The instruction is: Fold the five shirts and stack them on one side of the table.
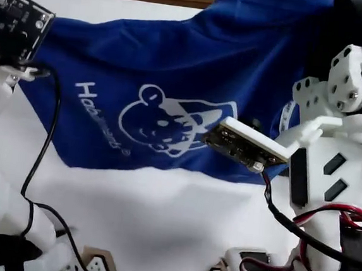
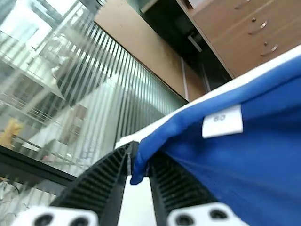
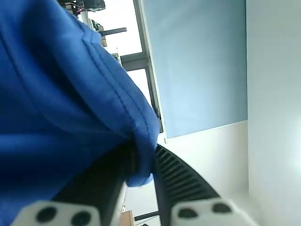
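The left pincer [image 2: 139, 170] and right pincer [image 3: 141, 173] each clamp the blue shirt [image 1: 174, 71] over the white worktop [image 1: 160, 229]; wooden drawers [image 2: 244, 23] stand behind.

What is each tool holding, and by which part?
Both grip the blue shirt: left tool pinches a bunched edge, right tool a stitched hem edge.

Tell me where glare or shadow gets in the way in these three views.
Left wrist view: daylight through the blinds glares behind the blue shirt. Right wrist view: the window is blown out white, so the shirt fold pinched in the right gripper is backlit and dark. High view: even light, no strong glare on the white table.
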